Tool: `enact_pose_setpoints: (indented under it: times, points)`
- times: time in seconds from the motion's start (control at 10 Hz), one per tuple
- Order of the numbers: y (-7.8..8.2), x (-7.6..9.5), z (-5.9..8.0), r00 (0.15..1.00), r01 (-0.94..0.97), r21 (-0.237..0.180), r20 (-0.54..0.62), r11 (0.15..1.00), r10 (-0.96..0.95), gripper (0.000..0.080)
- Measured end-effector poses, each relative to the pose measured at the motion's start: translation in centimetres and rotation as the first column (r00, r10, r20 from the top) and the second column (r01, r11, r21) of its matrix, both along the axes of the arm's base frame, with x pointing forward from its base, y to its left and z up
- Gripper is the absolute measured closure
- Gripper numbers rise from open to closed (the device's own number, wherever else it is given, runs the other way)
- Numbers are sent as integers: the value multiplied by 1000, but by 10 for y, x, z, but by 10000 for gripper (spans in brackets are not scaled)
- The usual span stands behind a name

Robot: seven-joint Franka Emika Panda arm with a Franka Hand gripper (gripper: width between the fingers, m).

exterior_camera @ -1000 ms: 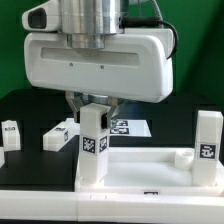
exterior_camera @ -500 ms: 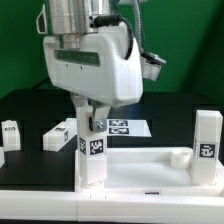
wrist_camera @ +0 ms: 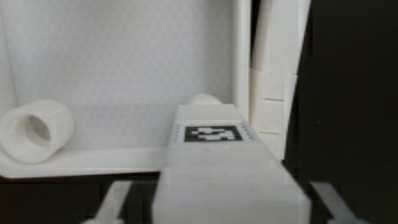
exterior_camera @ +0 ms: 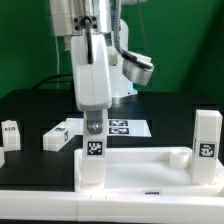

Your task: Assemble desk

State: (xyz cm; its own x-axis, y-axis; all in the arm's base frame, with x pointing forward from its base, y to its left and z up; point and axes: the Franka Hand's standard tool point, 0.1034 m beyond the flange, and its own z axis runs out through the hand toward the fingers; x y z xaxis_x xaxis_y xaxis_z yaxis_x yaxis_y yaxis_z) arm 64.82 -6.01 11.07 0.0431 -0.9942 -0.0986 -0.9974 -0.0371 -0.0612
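The white tray-like tabletop (exterior_camera: 140, 160) lies at the front of the black table. A white square leg (exterior_camera: 93, 165) with a tag stands upright in its corner on the exterior view's left. My gripper (exterior_camera: 93, 123) comes down from above, its hand seen edge-on, with the fingers on either side of the leg's top. In the wrist view the leg (wrist_camera: 222, 165) stands between my fingers (wrist_camera: 118, 200), and the gripper (wrist_camera: 222, 205) is closed on it. A second leg (exterior_camera: 207, 135) stands upright at the tabletop's right end.
Two loose white legs (exterior_camera: 60, 135) (exterior_camera: 10, 133) lie on the table at the exterior view's left. The marker board (exterior_camera: 125, 127) lies behind the tabletop. A round socket (wrist_camera: 32, 130) shows inside the tabletop (wrist_camera: 125, 80), near the right leg.
The hand has turned about a quarter turn around the upright leg, from broadside to edge-on. The leg's top and tag now sit a little lower in the corner.
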Motion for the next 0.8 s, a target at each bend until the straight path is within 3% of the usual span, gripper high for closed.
enact_pose_setpoints:
  times: [0.1, 0.2, 0.3, 0.4, 0.5, 0.8]
  points:
    - [0, 0, 0, 1000, -1, 0, 0, 1000, 1, 431]
    - [0, 0, 0, 999, -48, -3, 5, 999, 48, 296]
    - [2, -2, 0, 996, -85, -3, -5, 996, 85, 296]
    - [2, -1, 2, 977, -214, -15, -2, 977, 214, 181]
    - [2, 1, 4, 935, -355, -34, 5, 934, 355, 159]
    - [2, 2, 4, 836, -547, -50, 20, 836, 548, 151]
